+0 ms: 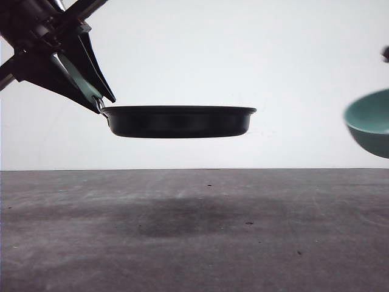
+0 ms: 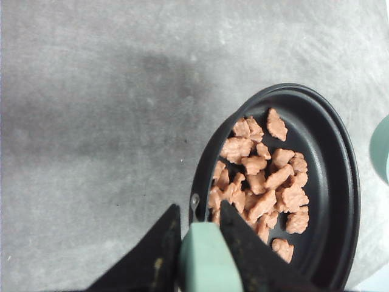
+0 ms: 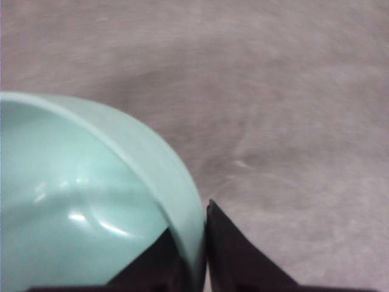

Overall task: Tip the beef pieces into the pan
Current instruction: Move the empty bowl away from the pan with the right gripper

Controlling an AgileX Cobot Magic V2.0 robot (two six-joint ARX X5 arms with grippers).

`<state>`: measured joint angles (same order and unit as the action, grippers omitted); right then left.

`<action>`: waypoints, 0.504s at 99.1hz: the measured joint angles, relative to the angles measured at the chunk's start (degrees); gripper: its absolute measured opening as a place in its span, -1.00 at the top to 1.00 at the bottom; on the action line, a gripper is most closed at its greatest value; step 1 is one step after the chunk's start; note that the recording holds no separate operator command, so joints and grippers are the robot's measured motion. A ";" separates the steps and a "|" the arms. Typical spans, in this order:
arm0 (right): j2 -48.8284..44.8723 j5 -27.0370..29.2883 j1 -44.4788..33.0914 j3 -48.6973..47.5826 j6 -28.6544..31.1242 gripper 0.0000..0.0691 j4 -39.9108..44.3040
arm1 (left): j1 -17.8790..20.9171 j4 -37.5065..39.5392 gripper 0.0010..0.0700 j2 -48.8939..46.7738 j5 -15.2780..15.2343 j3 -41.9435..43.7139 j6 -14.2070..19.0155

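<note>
The black pan (image 1: 179,120) hangs level above the table, held by its mint-green handle (image 1: 79,78) in my left gripper (image 1: 97,100), which is shut on that handle. In the left wrist view the pan (image 2: 331,182) holds a heap of orange-brown beef pieces (image 2: 261,179), and the handle (image 2: 206,258) sits clamped between the two black fingers of the left gripper (image 2: 200,210). My right gripper (image 3: 194,219) is shut on the rim of a teal bowl (image 3: 79,207), whose visible inside is bare. That bowl (image 1: 371,121) hovers at the right edge of the front view, tilted toward the pan.
The grey table (image 1: 194,231) lies well below both held items, with the pan's shadow (image 1: 182,219) under it. A plain white wall (image 1: 243,55) stands behind. A sliver of the bowl (image 2: 382,149) shows beside the pan in the left wrist view.
</note>
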<state>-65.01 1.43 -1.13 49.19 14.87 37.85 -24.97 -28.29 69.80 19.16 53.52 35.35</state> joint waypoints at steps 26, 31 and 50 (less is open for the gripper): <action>-0.24 -1.05 -6.12 -6.84 -0.07 0.95 -3.61 | 0.00 0.04 0.86 0.02 0.15 0.00 -0.20; -0.94 -2.36 -6.75 -7.54 -0.07 0.95 -3.89 | 0.00 0.04 0.86 0.02 0.13 0.00 -0.20; -5.35 -3.41 -7.34 -8.41 -0.22 0.95 -3.85 | 0.00 0.04 0.86 0.02 0.13 0.00 -0.20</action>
<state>-70.37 -1.98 -8.47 40.77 14.66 34.00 -24.97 -28.25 69.82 19.29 53.52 35.16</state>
